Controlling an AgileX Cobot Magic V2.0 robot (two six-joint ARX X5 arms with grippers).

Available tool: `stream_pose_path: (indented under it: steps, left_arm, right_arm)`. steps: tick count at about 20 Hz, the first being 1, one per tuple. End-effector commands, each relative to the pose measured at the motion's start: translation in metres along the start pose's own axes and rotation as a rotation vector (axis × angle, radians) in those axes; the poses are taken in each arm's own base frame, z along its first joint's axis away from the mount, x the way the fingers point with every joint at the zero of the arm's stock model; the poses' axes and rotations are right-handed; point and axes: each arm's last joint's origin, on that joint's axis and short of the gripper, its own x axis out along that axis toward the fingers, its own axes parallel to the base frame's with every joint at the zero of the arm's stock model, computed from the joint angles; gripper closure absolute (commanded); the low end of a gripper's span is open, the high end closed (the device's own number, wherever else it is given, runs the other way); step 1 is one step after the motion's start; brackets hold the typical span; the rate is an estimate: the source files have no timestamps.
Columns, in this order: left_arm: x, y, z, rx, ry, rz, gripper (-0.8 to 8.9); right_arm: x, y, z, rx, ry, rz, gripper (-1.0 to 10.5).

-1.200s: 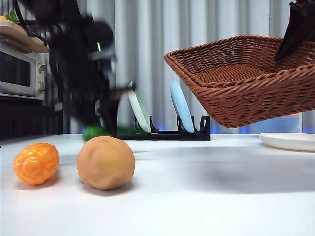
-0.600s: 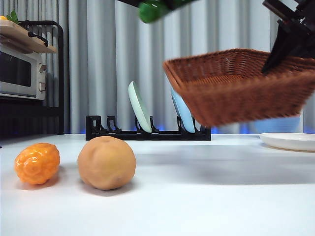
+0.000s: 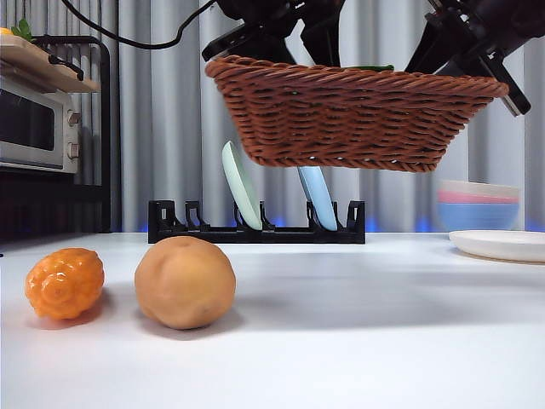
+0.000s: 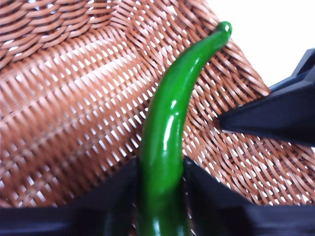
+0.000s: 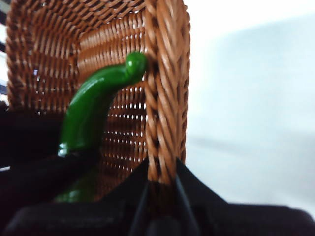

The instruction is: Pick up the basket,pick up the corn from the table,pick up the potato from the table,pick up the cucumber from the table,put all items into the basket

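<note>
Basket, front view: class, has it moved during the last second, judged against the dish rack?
Yes. The basket has shifted left and risen, now hanging above the dish rack.

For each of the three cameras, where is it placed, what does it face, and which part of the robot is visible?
Front view: low at table height, looking level across at the corn, the potato and the raised basket; both arms enter from above.
Left wrist view: on the left arm, facing the basket's inside; left end effector grips the cucumber.
Right wrist view: on the right arm, along the basket's rim, which the right end effector clamps.
Both wrist views share basket and cucumber.
</note>
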Motion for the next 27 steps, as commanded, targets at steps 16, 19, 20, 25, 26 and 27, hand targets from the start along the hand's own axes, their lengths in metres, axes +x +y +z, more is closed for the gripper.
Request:
stream_pose_path:
  steps: [16,19,20,25,26,27]
  left_arm:
    - [-0.211,0.019,-0.024,-0.021,-0.047,-0.064,1.58]
    - [-0.215,0.023,-0.03,-0.022,-0.019,0.002,1.58]
    - [-0.215,0.026,-0.036,-0.03,0.031,0.07,1.58]
    - [-0.181,0.039,-0.071,-0.093,0.2,0.343,1.58]
    - [-0.17,0.041,-0.078,-0.107,0.219,0.358,1.58]
    - [-0.158,0.045,-0.086,-0.122,0.229,0.365,1.58]
  right_arm:
    - [-0.015,-0.016,0.012,0.011,-0.088,-0.076,9.5]
    - [-0.016,-0.017,0.012,0.011,-0.091,-0.079,9.5]
    - [-0.016,-0.017,0.012,0.011,-0.091,-0.08,9.5]
    - [-0.018,-0.02,0.013,0.002,-0.098,-0.089,9.5]
    - [-0.018,-0.02,0.013,0.002,-0.098,-0.089,9.5]
    - [-0.019,-0.021,0.014,0.003,-0.1,-0.09,9.5]
